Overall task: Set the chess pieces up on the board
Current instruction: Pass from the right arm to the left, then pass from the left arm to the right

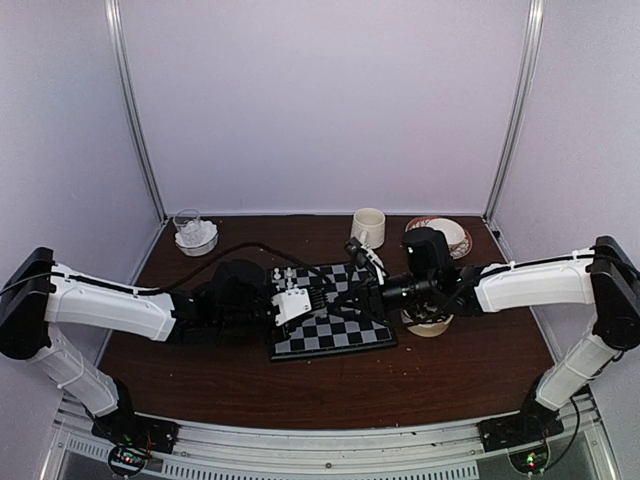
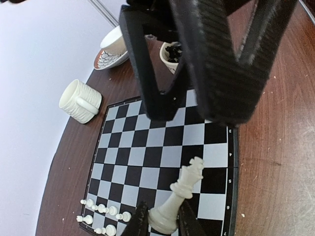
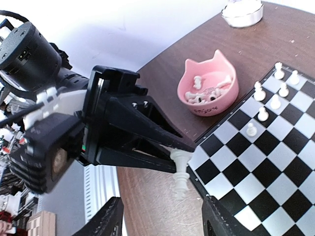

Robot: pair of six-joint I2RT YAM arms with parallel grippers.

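White chess piece [image 2: 178, 194], crowned, seemingly light slick plastic: left gripper [image 2: 162, 217] clamps its base above board [image 2: 128, 162] edge; right gripper [image 3: 162, 209] agape.

1. A robot test booth in a lab: plain pale panels [image 1: 320, 100] close the left, far and right sides, joined by metal posts [image 1: 135, 110].
2. Two arm bases [image 1: 135, 432] sit bolted on a slotted metal rail [image 1: 330, 445] at the brown wooden desk's [image 1: 440, 370] near edge.
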